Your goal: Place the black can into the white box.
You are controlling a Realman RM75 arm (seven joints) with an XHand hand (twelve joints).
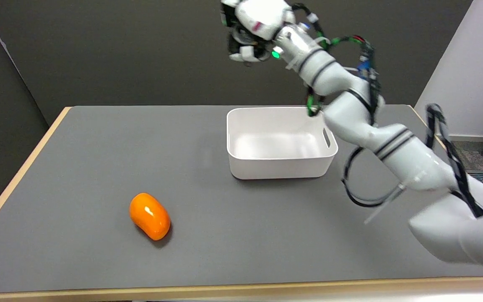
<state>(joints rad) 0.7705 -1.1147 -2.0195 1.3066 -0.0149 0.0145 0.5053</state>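
orange fruit left of white box

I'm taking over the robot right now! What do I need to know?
Right hand: high in the air above and behind the white box, fingers curled in. There is something dark inside them, but I cannot tell if it is the black can.
Black can: nowhere on the table and not in the box.
White box: on the table, right of the middle, nothing in it.
Orange object: lying near the front left, not part of the job.
Done: nothing in the box yet.
Left: check the hand for the can, then put it in the box.
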